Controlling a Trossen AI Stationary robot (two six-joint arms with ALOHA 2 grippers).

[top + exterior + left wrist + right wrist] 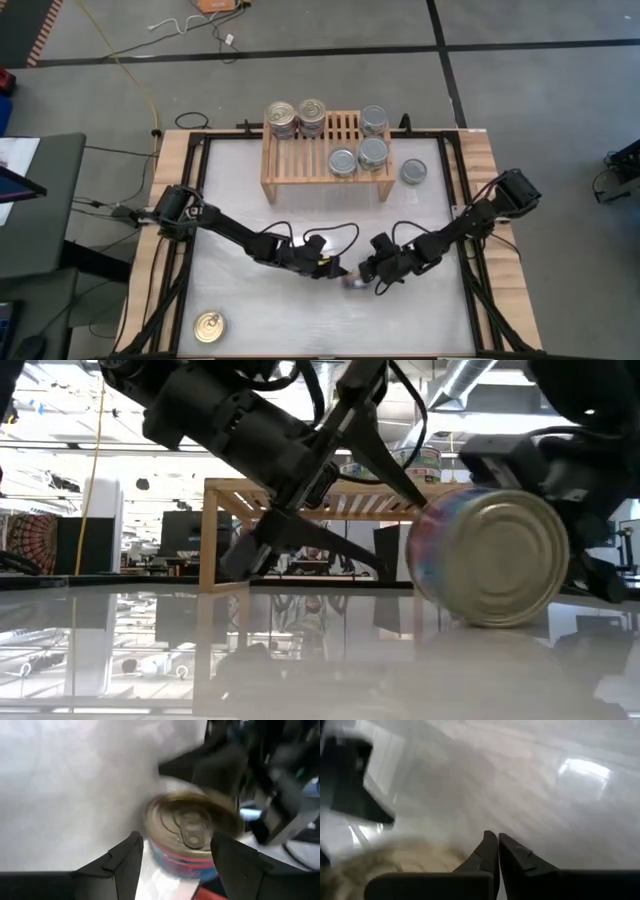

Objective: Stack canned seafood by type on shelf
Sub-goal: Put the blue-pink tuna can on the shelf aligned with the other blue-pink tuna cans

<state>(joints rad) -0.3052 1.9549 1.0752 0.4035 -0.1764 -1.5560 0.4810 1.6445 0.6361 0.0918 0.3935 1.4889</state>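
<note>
A can of seafood (pixel 490 555) with a gold pull-ring top (pixel 192 827) and a blue-pink label stands tipped on the table's middle near part. My left gripper (pixel 177 857) reaches it from the left and is part open. My right gripper (pixel 497 847) is shut and hovers just right of the can (pixel 355 282). The light-wood shelf (pixel 325 175) stands at the far side. It carries two can stacks (pixel 283 118) (pixel 312 116) and three silver-topped cans (pixel 372 152). My left gripper has its two fingers apart at the can, not pinching it. It comes from the table's left, slanting down. The can is tilted: its lower rim (pixel 480 622) rests on the table and its silver bottom faces the near edge. My right gripper is close beside the can, but I cannot tell whether it touches it.
A silver-topped can (pixel 413 171) stands on the table right of the shelf. A gold-topped can (pixel 209 326) stands near the front left corner. A black frame (pixel 200 150) rims the white table surface.
</note>
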